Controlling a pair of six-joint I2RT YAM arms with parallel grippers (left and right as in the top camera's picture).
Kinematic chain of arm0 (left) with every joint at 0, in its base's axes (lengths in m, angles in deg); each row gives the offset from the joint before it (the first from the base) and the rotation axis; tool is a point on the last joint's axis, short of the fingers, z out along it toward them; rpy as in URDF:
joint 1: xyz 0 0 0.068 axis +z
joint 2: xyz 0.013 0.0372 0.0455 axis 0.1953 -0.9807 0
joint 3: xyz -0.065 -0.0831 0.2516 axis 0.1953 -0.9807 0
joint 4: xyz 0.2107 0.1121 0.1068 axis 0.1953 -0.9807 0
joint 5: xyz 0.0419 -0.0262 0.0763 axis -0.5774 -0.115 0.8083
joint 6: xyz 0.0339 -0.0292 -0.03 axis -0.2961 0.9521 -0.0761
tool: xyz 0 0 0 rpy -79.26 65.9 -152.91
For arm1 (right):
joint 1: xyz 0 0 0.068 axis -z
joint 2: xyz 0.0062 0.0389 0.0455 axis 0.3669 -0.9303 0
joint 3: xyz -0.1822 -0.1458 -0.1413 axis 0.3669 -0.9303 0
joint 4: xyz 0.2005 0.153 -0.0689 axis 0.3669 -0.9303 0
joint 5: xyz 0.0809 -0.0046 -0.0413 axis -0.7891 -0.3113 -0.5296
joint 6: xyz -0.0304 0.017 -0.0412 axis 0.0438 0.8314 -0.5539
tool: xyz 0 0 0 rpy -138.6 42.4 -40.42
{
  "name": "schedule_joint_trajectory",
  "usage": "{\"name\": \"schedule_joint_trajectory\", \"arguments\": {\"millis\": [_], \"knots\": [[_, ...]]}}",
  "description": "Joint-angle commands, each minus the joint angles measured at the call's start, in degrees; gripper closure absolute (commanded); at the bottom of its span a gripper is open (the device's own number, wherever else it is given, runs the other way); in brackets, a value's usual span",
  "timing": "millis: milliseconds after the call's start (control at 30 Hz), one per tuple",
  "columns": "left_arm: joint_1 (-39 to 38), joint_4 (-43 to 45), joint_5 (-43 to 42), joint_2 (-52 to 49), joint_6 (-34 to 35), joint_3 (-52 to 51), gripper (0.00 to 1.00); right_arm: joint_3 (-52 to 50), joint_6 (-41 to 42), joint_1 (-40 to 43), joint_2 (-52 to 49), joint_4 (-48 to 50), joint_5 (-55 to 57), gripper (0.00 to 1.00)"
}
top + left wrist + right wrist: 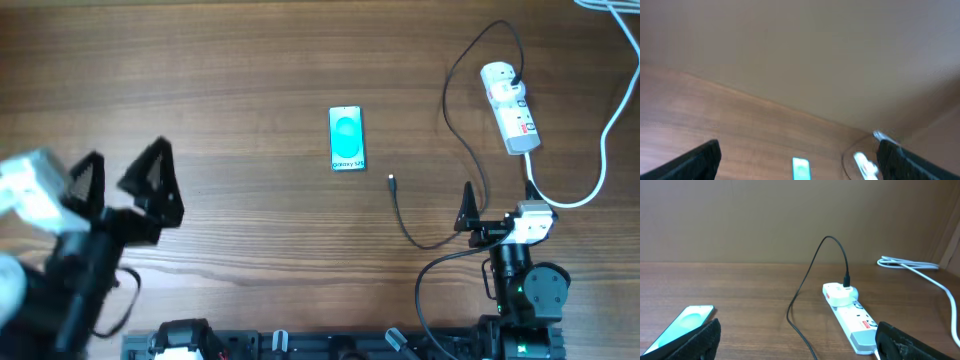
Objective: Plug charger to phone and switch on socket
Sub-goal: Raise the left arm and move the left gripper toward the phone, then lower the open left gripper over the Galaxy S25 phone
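Observation:
The phone (346, 138) lies flat at the table's middle, cyan screen up, white strip toward me; it also shows in the left wrist view (801, 168) and right wrist view (684, 323). The charger cable (455, 95) runs from a white plug in the socket (511, 108) down in a loop to its connector tip (391, 181), lying right of the phone. The socket also shows in the right wrist view (852, 316) and, blurred, in the left wrist view (865, 166). My left gripper (130, 180) is open and empty at the far left. My right gripper (495, 200) is open and empty, below the socket.
The socket's thick white cord (607, 130) loops along the right edge and off the top right corner. The arm bases and their black cables (430, 290) sit along the front edge.

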Motion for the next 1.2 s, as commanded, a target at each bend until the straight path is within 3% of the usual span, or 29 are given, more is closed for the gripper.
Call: {"name": "schedule_joint_trajectory", "arguments": {"millis": [0,67,133,200,300,367,433,533,733,1167], "knots": [[-0.17,-1.36,-10.40,-9.60,-2.80,7.52,0.00,-0.09,-0.63,-0.28,0.13,0.15,0.35,0.00],[-0.20,-2.38,-11.04,-13.73,2.03,8.07,0.01,-0.09,-0.66,-0.28,0.13,0.15,0.35,0.01],[-0.85,-6.99,-10.97,-19.78,1.95,11.82,0.01,-0.09,-0.66,-0.28,0.13,0.15,0.35,0.00],[-3.34,-16.87,-8.37,-29.55,1.33,21.42,0.01,-0.09,-0.66,-0.28,0.13,0.15,0.35,0.00],[-12.39,-32.37,8.83,-44.74,1.60,37.94,0.01,-0.09,-0.63,-0.28,0.13,0.15,0.35,0.00],[-17.94,-36.35,17.86,-50.80,5.16,42.91,0.01,-0.09,-0.63,-0.28,0.13,0.15,0.37,0.00],[-22.12,-35.10,20.59,-54.25,6.73,43.04,0.00,-0.09,-0.63,-0.28,0.13,0.15,0.37,0.00],[-26.77,-32.59,15.80,-58.95,6.80,43.01,0.00,-0.09,-0.61,-0.28,0.13,0.15,0.35,0.00],[-30.49,-31.15,14.36,-69.18,16.35,43.01,0.00,-0.09,-0.63,-0.28,0.13,0.15,0.35,0.00],[-34.91,-22.99,14.56,-81.66,17.00,43.01,0.00,-0.09,-0.63,-0.28,0.13,0.15,0.35,0.00]]}}
